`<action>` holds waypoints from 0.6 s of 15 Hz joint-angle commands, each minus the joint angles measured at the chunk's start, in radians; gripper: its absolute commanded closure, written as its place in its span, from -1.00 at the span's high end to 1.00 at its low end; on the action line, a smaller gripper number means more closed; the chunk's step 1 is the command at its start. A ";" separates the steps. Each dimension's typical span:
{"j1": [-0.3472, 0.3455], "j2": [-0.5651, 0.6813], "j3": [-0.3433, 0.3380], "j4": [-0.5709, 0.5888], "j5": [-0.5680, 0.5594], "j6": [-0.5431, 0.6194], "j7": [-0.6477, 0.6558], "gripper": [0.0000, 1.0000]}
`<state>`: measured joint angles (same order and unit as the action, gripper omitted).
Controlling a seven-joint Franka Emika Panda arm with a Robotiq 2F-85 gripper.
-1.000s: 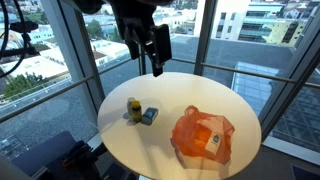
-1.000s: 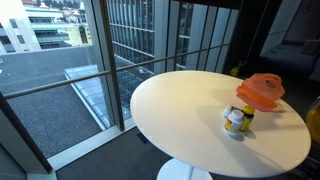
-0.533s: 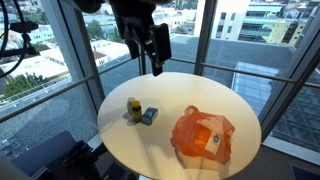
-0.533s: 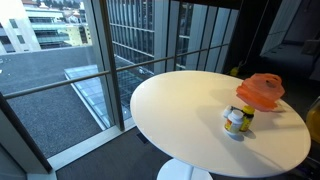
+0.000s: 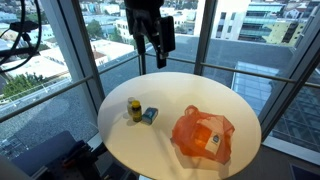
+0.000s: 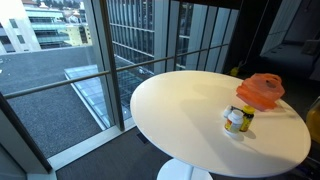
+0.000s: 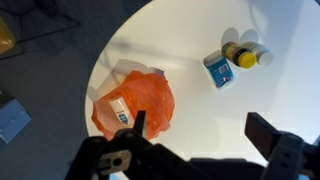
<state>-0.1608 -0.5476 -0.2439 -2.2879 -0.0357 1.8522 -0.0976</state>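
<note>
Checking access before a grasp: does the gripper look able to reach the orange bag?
Probably yes: the gripper hangs open above the table, nothing covers the orange bag, and the bottle and blue box stand apart.

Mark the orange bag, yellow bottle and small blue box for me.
orange bag [image 5: 203,137]: exterior view, middle of the crumpled plastic.
yellow bottle [image 5: 134,111]: exterior view, on its body.
small blue box [image 7: 218,71]: wrist view, on its top face.
</note>
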 commanded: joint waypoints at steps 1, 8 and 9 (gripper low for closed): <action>-0.014 0.159 0.005 0.145 0.013 -0.047 0.044 1.00; -0.032 0.400 -0.021 0.301 0.035 -0.036 0.030 1.00; -0.037 0.429 -0.025 0.319 0.042 -0.034 0.028 1.00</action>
<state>-0.1813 -0.2171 -0.2589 -2.0629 -0.0242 1.8472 -0.0650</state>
